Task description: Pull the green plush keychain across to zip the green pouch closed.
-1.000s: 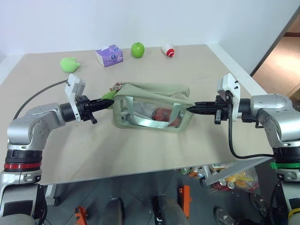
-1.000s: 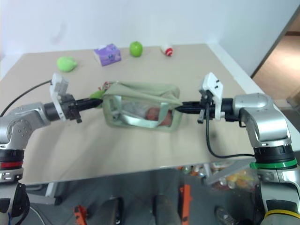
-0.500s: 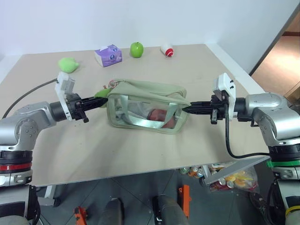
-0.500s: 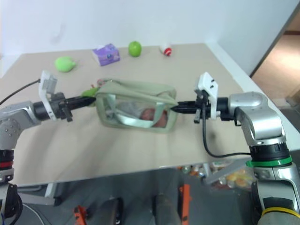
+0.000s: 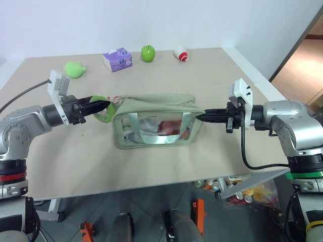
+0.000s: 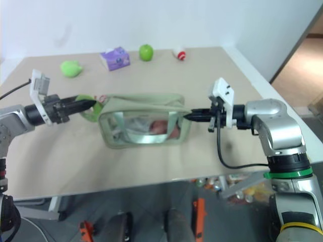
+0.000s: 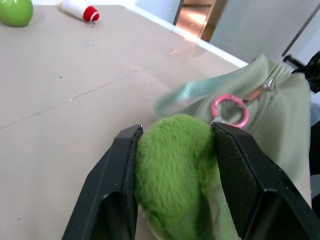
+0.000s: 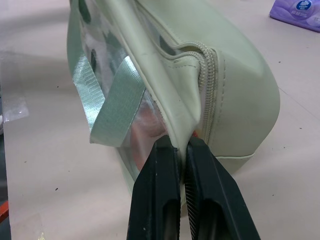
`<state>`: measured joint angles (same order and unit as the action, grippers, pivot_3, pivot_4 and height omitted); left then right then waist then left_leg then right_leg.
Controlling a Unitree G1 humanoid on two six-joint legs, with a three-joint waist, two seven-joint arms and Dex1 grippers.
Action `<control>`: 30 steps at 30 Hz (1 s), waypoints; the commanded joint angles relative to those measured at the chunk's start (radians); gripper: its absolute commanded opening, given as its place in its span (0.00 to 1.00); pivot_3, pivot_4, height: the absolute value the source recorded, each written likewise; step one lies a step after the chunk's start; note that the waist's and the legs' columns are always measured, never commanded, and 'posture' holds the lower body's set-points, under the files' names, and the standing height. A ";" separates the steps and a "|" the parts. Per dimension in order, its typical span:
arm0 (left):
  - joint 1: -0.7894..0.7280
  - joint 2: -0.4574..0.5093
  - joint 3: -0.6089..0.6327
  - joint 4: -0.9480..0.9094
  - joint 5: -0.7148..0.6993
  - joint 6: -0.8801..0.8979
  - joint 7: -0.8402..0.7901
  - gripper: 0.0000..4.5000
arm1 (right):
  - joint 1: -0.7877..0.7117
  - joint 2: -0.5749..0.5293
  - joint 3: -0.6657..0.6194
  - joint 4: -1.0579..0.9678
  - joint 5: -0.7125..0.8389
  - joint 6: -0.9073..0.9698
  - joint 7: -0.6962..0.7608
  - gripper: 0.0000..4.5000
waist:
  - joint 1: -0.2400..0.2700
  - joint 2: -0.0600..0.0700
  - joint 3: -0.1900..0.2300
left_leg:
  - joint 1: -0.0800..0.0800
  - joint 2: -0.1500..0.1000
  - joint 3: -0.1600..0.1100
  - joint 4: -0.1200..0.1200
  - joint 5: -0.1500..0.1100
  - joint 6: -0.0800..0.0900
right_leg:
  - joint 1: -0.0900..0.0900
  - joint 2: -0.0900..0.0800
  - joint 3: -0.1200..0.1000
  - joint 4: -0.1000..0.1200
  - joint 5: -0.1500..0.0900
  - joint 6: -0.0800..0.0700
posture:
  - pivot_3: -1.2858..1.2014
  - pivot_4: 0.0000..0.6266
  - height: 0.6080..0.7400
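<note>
The boxy pale sage-green fabric pouch with clear plastic side windows [image 5: 154,123] sits upright mid-table on the beige tabletop [image 5: 212,75], long axis running left-right between the two arms, top zipper along that same line, a clear window with two pale green straps facing the camera. Something reddish shows through the window, can't tell what. The small bright lime-green plush ring keychain [image 5: 103,108] hangs off the pouch's left end, joined by a pink metal ring [image 7: 229,110] to the zipper pull, pointing away from the pouch toward the left arm. Left gripper [image 5: 100,105] points roughly level toward the pouch; its two black fingers [image 7: 112,180] sit on either side of the plush with the fuzz pressed between them, so clamped on the keychain. Right gripper [image 5: 202,117] points level at the pouch's right end, fingers [image 8: 159,190] pinched together on a fold of the fabric just below the zipper's end. From the right wrist view the zipper teeth look parted at that end. Along the far table edge, well apart from the pouch: a loose lime-green plush blob [image 5: 74,69], a small purple tissue box [image 5: 117,59], a shiny green apple [image 5: 148,53], and a small white bottle with a red cap [image 5: 180,53] lying on its side.
</note>
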<state>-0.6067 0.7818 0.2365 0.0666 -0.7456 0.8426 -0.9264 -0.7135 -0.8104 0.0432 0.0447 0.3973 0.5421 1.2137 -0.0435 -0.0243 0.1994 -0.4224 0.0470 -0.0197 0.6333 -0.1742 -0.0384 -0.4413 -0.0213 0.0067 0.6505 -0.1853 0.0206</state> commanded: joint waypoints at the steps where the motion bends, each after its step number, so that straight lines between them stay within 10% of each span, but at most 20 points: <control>1: -0.002 0.020 0.011 -0.033 0.008 -0.018 -0.015 0.45 | -0.009 -0.017 -0.023 -0.004 -0.004 -0.001 -0.007 0.00 | 0.000 0.000 0.000 | 0.000 0.000 0.000 0.000 0.000 0.000 | 0.000 0.000 0.000 0.000 0.000 0.000 | 0.52 0.24 1.00; 10: 0.013 0.009 0.011 -0.056 -0.001 -0.024 -0.035 0.45 | -0.008 -0.017 -0.026 -0.007 -0.005 0.000 -0.013 0.00 | 0.000 0.000 0.000 | 0.000 0.000 0.000 0.000 0.000 0.000 | 0.000 0.000 0.000 0.000 0.000 0.000 | 0.52 0.24 1.00; 16: 0.002 0.014 0.029 -0.052 -0.030 -0.007 -0.043 0.01 | -0.007 -0.016 -0.024 -0.005 -0.007 -0.004 -0.013 0.00 | 0.000 0.000 0.000 | 0.000 0.000 0.000 0.000 0.000 0.000 | 0.000 0.000 0.000 0.000 0.000 0.000 | 0.52 0.24 1.00; 30: -0.300 0.069 -0.103 0.001 0.113 -0.138 -0.137 0.01 | -0.020 -0.009 -0.009 0.021 -0.022 -0.024 0.002 0.00 | 0.006 -0.001 0.001 | -0.001 -0.001 0.000 0.001 0.000 0.000 | 0.000 0.000 0.001 -0.001 0.000 0.000 | 0.52 0.24 1.00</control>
<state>-0.8555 0.8462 0.1496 0.0725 -0.6553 0.7455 -1.0428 -0.7171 -0.8122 0.0419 0.0647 0.3851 0.5257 1.2160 -0.0380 -0.0256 0.2000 -0.4232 0.0463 -0.0193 0.6341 -0.1742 -0.0385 -0.4409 -0.0213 0.0078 0.6495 -0.1851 0.0210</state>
